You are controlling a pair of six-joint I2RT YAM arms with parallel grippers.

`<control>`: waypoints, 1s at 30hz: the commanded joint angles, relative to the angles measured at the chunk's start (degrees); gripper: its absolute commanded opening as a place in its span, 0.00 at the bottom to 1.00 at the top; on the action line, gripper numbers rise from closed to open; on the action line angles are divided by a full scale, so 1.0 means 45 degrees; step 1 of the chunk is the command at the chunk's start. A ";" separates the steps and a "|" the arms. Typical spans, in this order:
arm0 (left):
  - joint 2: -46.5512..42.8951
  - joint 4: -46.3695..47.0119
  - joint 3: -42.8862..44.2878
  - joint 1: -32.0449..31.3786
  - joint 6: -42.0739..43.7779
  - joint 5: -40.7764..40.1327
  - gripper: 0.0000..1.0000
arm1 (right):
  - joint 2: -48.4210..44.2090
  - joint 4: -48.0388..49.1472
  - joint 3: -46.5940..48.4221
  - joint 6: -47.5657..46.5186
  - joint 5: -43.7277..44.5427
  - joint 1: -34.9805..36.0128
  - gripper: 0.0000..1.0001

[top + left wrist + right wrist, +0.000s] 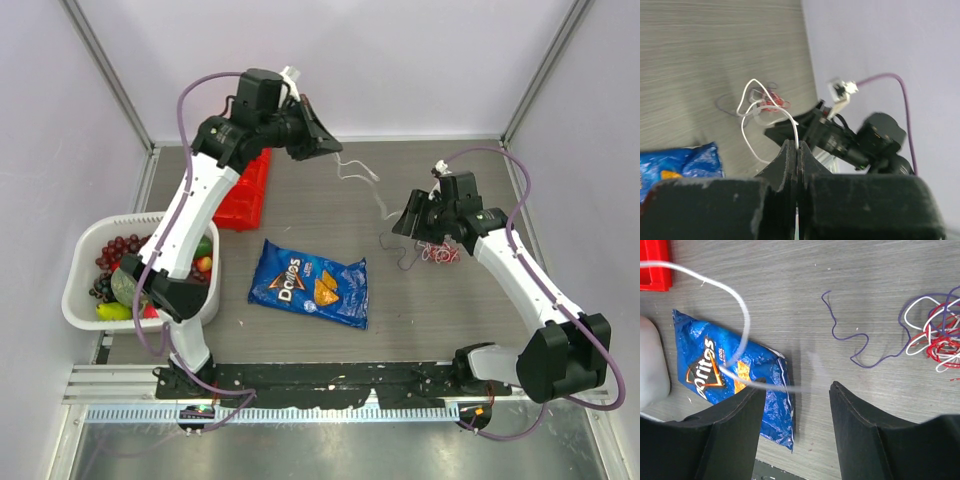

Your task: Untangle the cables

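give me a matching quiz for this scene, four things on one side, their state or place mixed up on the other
Things:
1. left end effector
2. right end effector
3. chip bag
4. white basket

States or places:
A. open
B. holds fruit, at the left of the top view
C. shut on a white cable
D. lying flat, near the centre of the top view

Pairs: 1-C, 2-A, 3-D, 4-B
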 commanded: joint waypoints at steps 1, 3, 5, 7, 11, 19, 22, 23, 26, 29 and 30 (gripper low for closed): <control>-0.0382 -0.1375 0.0128 0.1196 0.0091 -0.0751 0.00 | -0.0216 -0.0365 0.0264 -0.0207 -0.0392 -0.0006 0.59; -0.0421 -0.1317 -0.0087 0.1763 -0.0104 -0.0809 0.00 | -0.0294 -0.0228 0.0069 -0.0090 -0.0568 -0.0006 0.59; -0.0459 -0.0948 -0.0399 0.2349 -0.0455 -0.0790 0.00 | -0.0391 -0.0189 -0.0010 -0.0070 -0.0763 -0.0006 0.59; -0.0537 -0.0170 -0.1003 0.3014 -0.1215 -0.0440 0.00 | -0.0489 -0.0266 -0.0030 -0.0089 -0.0939 0.0013 0.59; -0.0694 0.1551 -0.1922 0.3991 -0.3286 -0.0086 0.00 | -0.0840 -0.0402 -0.0166 -0.0343 -0.1037 -0.0006 0.59; -0.0655 0.0734 -0.1767 0.5709 -0.3856 -0.1375 0.00 | -0.1251 -0.0599 -0.0576 -0.0578 -0.0842 -0.0006 0.59; -0.0694 0.0715 -0.1962 0.6217 -0.3778 -0.1064 0.00 | -0.1289 -0.0579 -0.0635 -0.0636 -0.0744 -0.0006 0.59; -0.0694 0.0656 -0.1982 0.6354 -0.3739 -0.1024 0.00 | -0.1290 -0.0560 -0.0635 -0.0655 -0.0725 -0.0006 0.59; -0.0791 0.0500 -0.2099 0.6589 -0.3446 -0.1043 0.00 | -0.1251 -0.0521 -0.0694 -0.0655 -0.0705 0.0013 0.59; -0.1025 0.0577 -0.2528 0.6804 -0.3173 -0.1199 0.00 | -0.1212 -0.0501 -0.0733 -0.0578 -0.0783 -0.0006 0.59; -0.1084 0.0655 -0.2742 0.6863 -0.3095 -0.1219 0.00 | -0.1231 -0.0443 -0.0752 -0.0578 -0.0822 -0.0006 0.59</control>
